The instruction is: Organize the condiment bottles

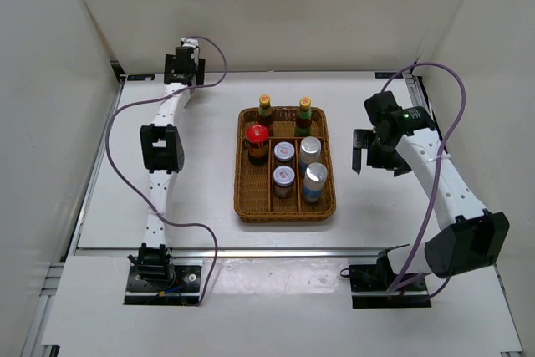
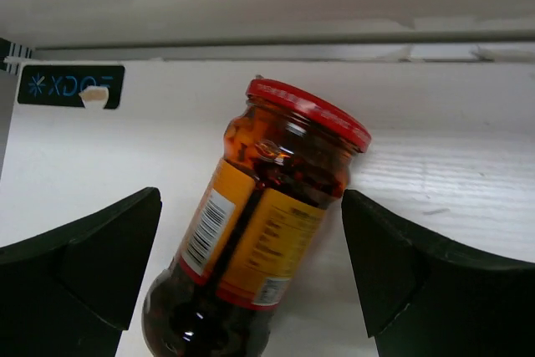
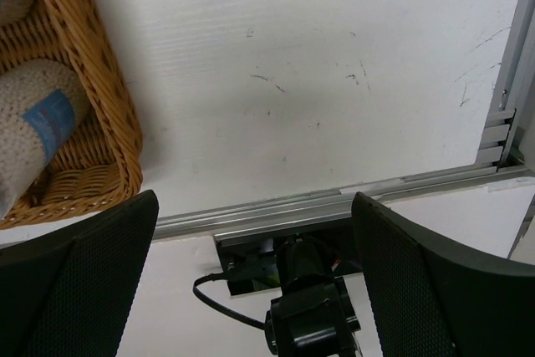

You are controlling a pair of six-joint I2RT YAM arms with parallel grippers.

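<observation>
A red-capped jar [image 2: 259,240] with an orange label lies tilted between the fingers of my left gripper [image 2: 251,200], cap toward the back wall. The jaws are wide open, with a gap on the left side. In the top view my left gripper [image 1: 185,54] is at the back left corner and hides that jar. The wicker tray [image 1: 242,206] holds two yellow-capped bottles [image 1: 265,106], a red-capped jar [image 1: 257,141], two silver-lidded brown jars [image 1: 284,153] and two blue-white jars [image 1: 315,180]. My right gripper [image 1: 361,156] is open and empty to the right of the tray.
The right wrist view shows my right gripper [image 3: 255,198], the tray's corner [image 3: 125,148] with a blue-white jar [image 3: 46,114], the table's metal edge rail [image 3: 334,202] and the arm base [image 3: 309,315]. White walls enclose the table at the back and sides.
</observation>
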